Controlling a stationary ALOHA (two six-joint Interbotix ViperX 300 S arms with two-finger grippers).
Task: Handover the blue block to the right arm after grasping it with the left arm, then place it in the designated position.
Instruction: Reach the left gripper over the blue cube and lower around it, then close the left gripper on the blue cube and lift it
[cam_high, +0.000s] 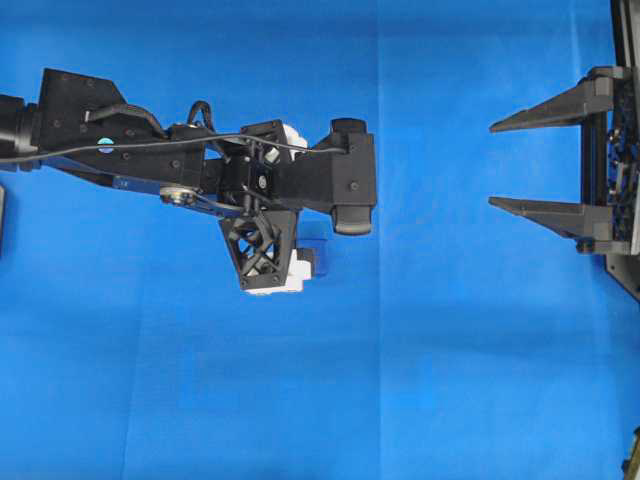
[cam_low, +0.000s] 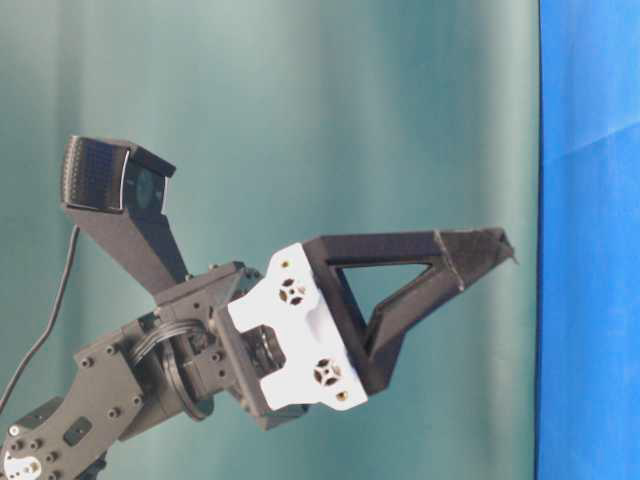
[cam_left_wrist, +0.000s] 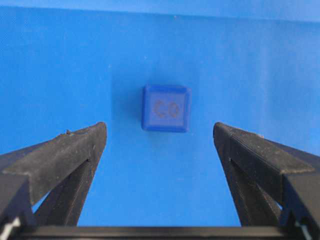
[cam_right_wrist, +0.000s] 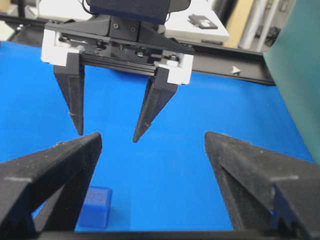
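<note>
The blue block (cam_left_wrist: 166, 108) lies flat on the bright blue cloth, a faint round emboss on its top face. My left gripper (cam_left_wrist: 160, 134) hangs open above it, pointing down, the block centred just beyond its fingertips and touching neither. From overhead the left arm (cam_high: 300, 175) covers most of the block (cam_high: 318, 248). In the right wrist view the left gripper (cam_right_wrist: 108, 136) hovers clear of the block (cam_right_wrist: 95, 206). My right gripper (cam_high: 492, 165) stands open at the right edge with nothing between its fingers (cam_right_wrist: 75, 160).
Blue cloth (cam_high: 420, 380) covers the whole table. A teal backdrop (cam_low: 300, 120) stands beyond the cloth's edge. A black rail (cam_right_wrist: 235, 67) and desk clutter run along the far side behind the left arm.
</note>
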